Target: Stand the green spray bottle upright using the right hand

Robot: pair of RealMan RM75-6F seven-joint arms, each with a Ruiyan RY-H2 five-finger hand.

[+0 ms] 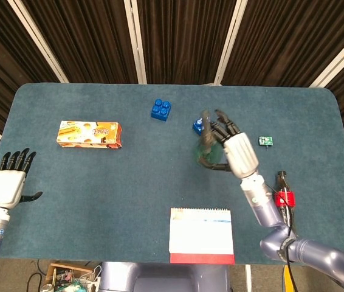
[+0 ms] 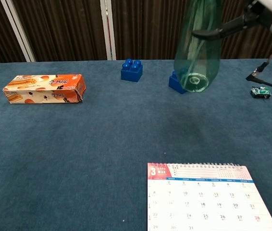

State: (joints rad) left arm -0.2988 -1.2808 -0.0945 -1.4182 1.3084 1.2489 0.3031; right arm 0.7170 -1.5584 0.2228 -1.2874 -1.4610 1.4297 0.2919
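Note:
The green spray bottle [image 1: 206,148] hangs in the air above the table, close to upright, with its nozzle end up. My right hand [image 1: 237,148] grips its body from the right side. In the chest view the green spray bottle [image 2: 198,52] is tilted so that its round base faces the camera, well above the cloth; its top runs out of the frame. Only the fingers and edge of my right hand [image 2: 251,17] show there, at the top right. My left hand [image 1: 8,182] rests open at the table's left edge, holding nothing.
A blue brick [image 1: 197,126] sits just behind the bottle and another blue brick [image 1: 161,109] further back. A biscuit box [image 1: 90,134] lies at the left. A calendar [image 1: 201,234] is at the front edge, a cola bottle [image 1: 285,201] lies at the right, and a small green item [image 1: 265,141] sits beside my hand.

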